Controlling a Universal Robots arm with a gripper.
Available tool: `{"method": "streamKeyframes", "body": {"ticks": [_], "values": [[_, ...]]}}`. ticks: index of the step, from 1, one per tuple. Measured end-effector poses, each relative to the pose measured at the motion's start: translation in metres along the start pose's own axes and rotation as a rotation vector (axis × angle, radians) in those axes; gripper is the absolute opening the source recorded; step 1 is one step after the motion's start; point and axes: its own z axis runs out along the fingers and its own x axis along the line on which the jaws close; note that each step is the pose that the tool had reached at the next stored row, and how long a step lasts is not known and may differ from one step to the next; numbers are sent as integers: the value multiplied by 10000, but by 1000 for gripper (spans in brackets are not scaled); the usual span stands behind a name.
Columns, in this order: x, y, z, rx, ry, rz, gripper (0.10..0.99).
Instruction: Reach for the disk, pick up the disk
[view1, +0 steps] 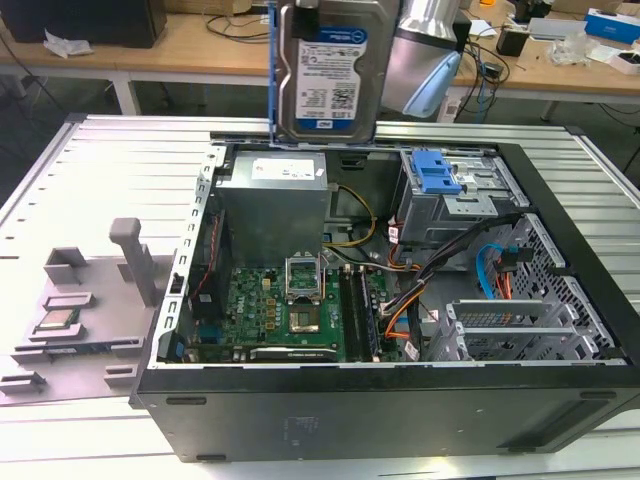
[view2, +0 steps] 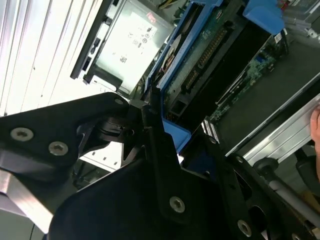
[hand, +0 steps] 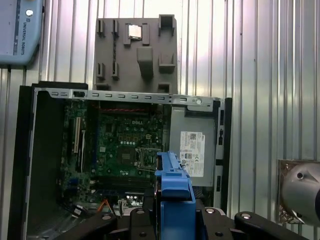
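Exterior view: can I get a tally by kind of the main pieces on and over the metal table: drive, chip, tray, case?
disk, hanging above the case: 1
CPU chip, lying on the tray: 1
grey tray, beside the case on the exterior view's left: 1
open computer case: 1
Total: 4

A ribbed metal table (view1: 120, 170) is lit brightly; behind it, wooden benches (view1: 200, 45) are strewn with cables (view1: 235, 25).
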Motion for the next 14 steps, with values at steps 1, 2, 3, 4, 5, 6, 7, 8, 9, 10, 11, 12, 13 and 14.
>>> {"method": "streamKeyframes", "body": {"ticks": [1,2,3,4,5,6,7,8,9,10,11,12,13,14], "values": [[2,-72,-4,-2,-1,0,365],[4,-125,-7,-5,0,0,365],[6,-161,-10,-5,0,-1,365],[8,-245,-15,-8,0,0,365],[10,-287,-17,-9,0,-1,365],[11,-327,-20,-10,0,0,365],[12,-360,-21,-9,-1,0,365],[13,-370,-22,-10,-1,-1,365],[13,-376,-22,-10,-1,-2,365],[13,-376,-22,-11,-1,-1,365],[12,-376,-22,-11,-1,0,365],[12,-376,-22,-11,-1,1,365],[12,-377,-22,-11,-1,0,365],[12,-377,-22,-11,-1,0,365]]}}
